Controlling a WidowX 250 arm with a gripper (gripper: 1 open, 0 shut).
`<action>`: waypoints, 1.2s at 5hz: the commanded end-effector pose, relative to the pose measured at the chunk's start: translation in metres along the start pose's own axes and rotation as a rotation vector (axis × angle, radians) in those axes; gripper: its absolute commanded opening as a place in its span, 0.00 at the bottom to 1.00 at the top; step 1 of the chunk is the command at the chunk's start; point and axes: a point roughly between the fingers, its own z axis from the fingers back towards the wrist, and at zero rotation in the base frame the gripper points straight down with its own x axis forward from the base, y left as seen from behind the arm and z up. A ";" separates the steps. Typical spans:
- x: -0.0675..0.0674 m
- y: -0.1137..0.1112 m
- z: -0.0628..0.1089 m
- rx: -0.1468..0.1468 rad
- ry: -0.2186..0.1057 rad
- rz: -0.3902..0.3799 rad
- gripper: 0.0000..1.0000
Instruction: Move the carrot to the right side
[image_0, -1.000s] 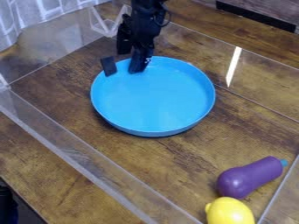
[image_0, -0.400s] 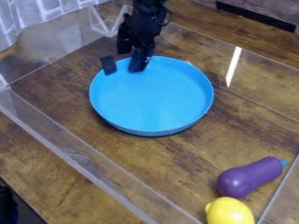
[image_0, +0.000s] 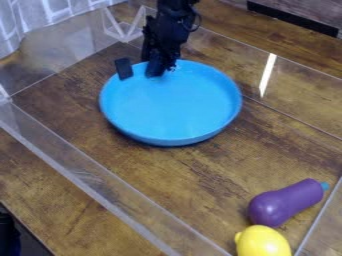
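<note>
The carrot does not show in the camera view. My black gripper (image_0: 142, 68) hangs at the back left rim of a round blue plate (image_0: 171, 130), pointing steeply down. One dark fingertip (image_0: 123, 69) overlaps the plate's back left rim. The other fingertip (image_0: 159, 66) is over the plate's back edge. A gap still shows between the two, and I see nothing held in it.
A purple eggplant (image_0: 285, 203) and a yellow lemon (image_0: 262, 242) lie at the front right. The brown wooden table (image_0: 80, 130) is fenced by low clear plastic walls (image_0: 94, 175).
The blue plate has shifted slightly left and toward the back. The gripper's fingertips sit a touch higher in the picture. Eggplant and lemon have not moved.
</note>
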 end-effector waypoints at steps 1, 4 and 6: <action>-0.011 -0.002 -0.021 -0.032 0.047 0.005 0.00; -0.013 -0.016 0.014 -0.004 0.035 -0.022 0.00; -0.013 -0.031 0.041 0.027 0.004 -0.072 0.00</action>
